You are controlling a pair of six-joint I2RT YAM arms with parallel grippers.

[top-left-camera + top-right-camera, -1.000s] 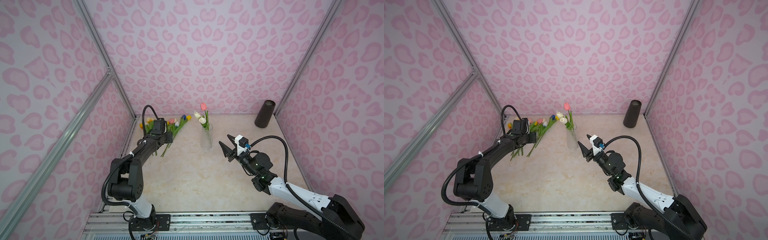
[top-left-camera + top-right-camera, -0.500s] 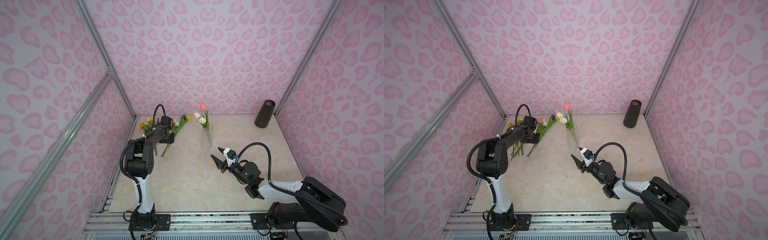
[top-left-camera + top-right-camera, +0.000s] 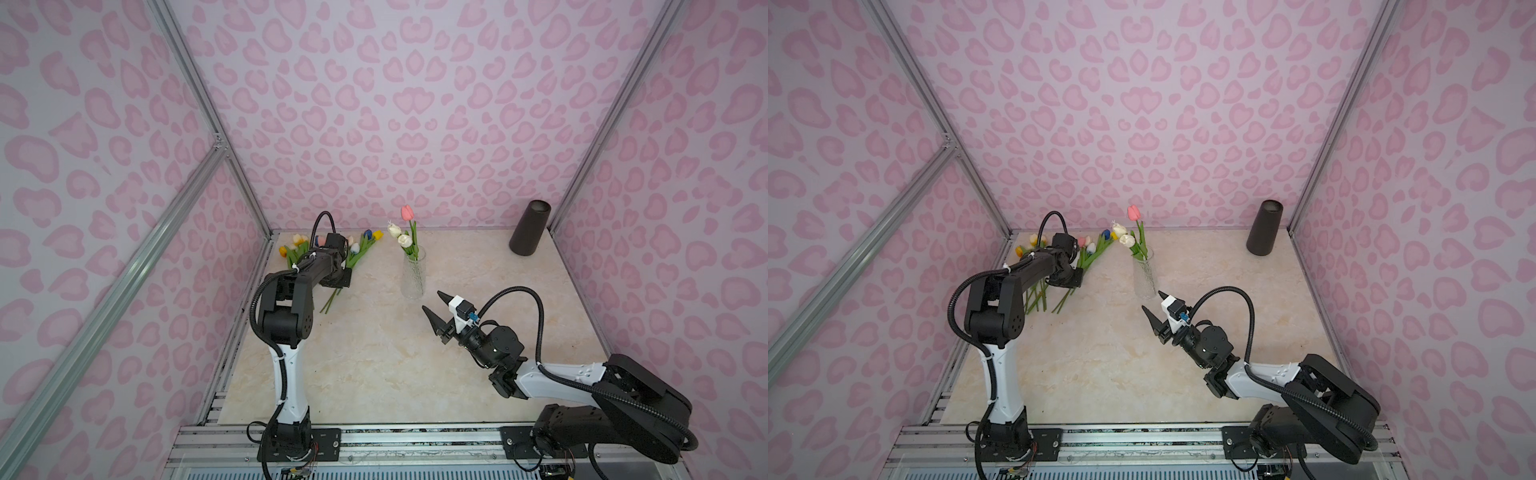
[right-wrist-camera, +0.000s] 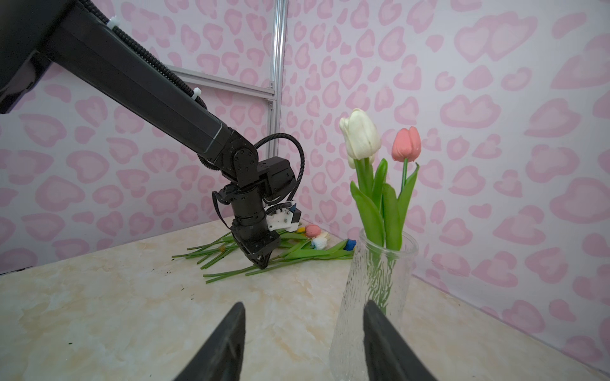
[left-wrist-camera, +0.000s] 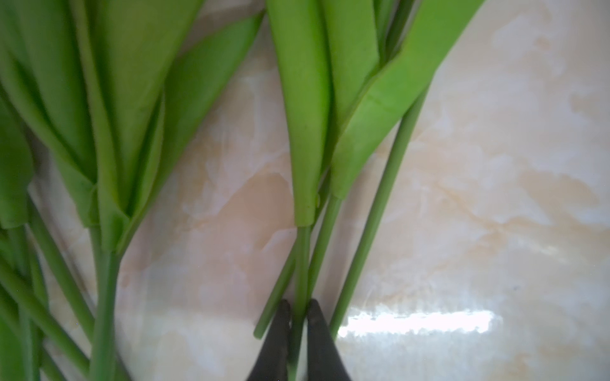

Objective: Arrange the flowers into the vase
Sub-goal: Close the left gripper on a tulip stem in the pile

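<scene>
Clamping one stem [image 5: 302,264] among the flowers [image 5: 132,82] on the desk [image 5: 478,198], my left fingers [image 5: 278,343] sit closed around it; my right fingers [image 4: 227,343] stand apart near the vase [image 4: 379,264].

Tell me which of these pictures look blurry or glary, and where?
Left wrist view: the leaves smear out of focus, the stem in the left gripper is sharper, and a white glare streak crosses the table. Right wrist view: crisp on the vase, soft on the near fingers. Both top views: evenly lit, walls bowed outward.
</scene>
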